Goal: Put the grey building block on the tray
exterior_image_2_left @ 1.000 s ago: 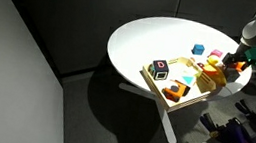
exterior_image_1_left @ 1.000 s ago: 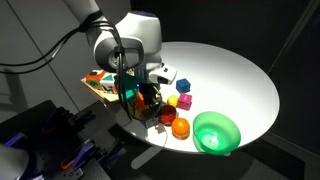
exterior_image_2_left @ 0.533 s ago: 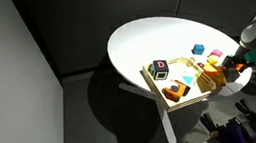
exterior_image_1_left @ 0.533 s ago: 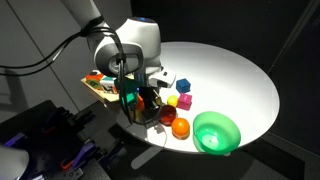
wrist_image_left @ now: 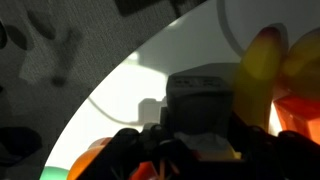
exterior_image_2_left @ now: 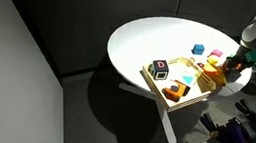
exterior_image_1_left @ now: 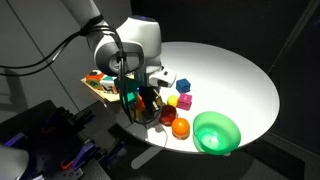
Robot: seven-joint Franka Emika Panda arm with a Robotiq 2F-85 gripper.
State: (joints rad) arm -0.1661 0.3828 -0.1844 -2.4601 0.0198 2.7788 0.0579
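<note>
The wrist view is filled by the grey building block point(wrist_image_left: 200, 98), a small grey cube resting on the white table. My gripper point(wrist_image_left: 198, 132) is shut on it, with dark fingers point(wrist_image_left: 135, 150) pressed to both of its sides. In both exterior views the gripper point(exterior_image_1_left: 150, 106) point(exterior_image_2_left: 231, 68) reaches down to the table at the tray's end, and the arm hides the block there. The light-brown wooden tray point(exterior_image_1_left: 97, 89) point(exterior_image_2_left: 159, 84) holds several coloured toys.
A round green bowl point(exterior_image_1_left: 216, 132) and an orange fruit point(exterior_image_1_left: 180, 127) lie close to the gripper. A blue cube point(exterior_image_1_left: 183, 86) point(exterior_image_2_left: 199, 50), a pink block point(exterior_image_1_left: 185, 100) and a yellow piece point(wrist_image_left: 258, 70) sit nearby. The round white table's edge point(exterior_image_1_left: 150, 135) is close.
The jaws have closed from wide open onto the grey block. The arm has stayed almost in the same place.
</note>
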